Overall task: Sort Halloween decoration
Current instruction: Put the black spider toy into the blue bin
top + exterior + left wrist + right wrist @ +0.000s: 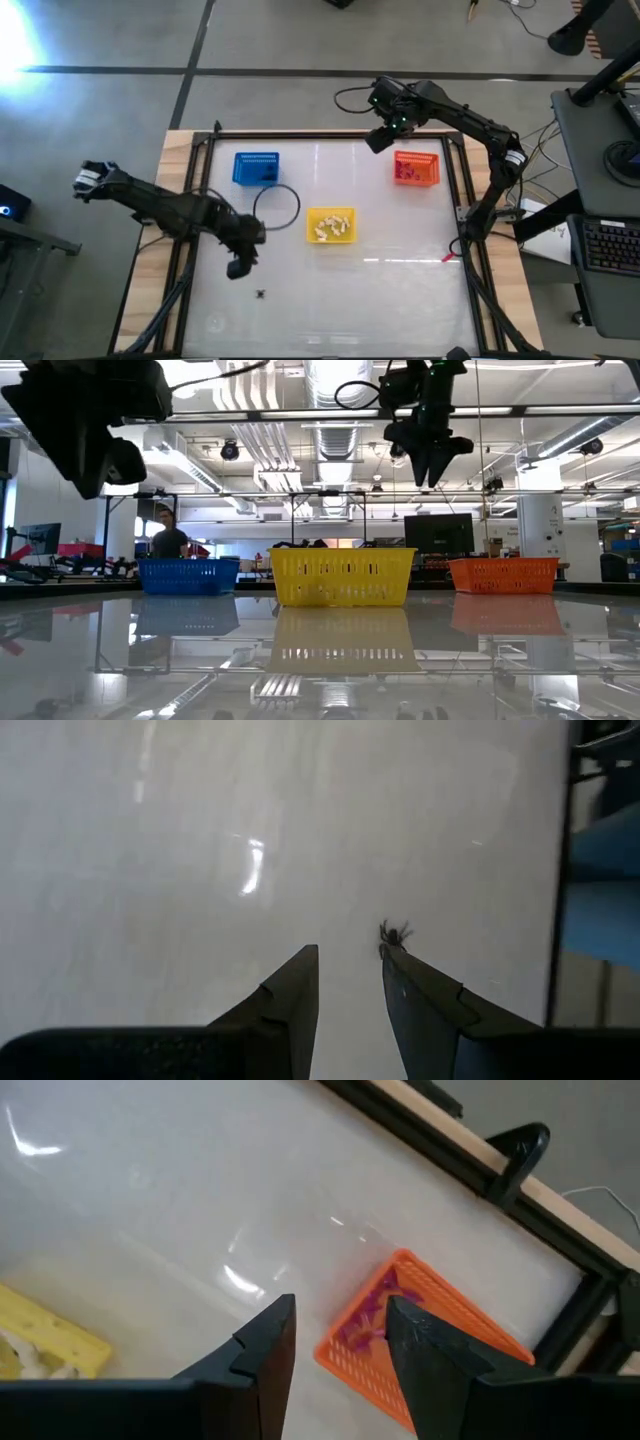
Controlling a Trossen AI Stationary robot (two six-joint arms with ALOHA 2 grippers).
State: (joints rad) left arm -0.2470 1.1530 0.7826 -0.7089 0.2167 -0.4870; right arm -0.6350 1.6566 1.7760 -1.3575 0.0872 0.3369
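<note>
High view gives me the white table (330,300) first, and I place the rest from the yellow basket (331,226) at its middle. My left gripper (238,268) hangs over the table beside that basket, on the blue basket's (256,167) side and nearer the front edge. Its fingers (285,1005) stand partly apart with nothing between them; in the left wrist view one black spider trinket (394,933) lies on the bare surface just past a fingertip. That same spider shows from above close to the left gripper, farther from the yellow basket.

My right gripper (380,139) is raised beyond the yellow basket, next to the orange basket (417,168). Its fingers (262,1352) are spread and hold nothing. Purple trinkets (375,1312) sit inside the orange basket; cream trinkets (333,228) fill the yellow one. A black cable loop (277,204) lies between the blue and yellow baskets.

I can read no writing anywhere.
</note>
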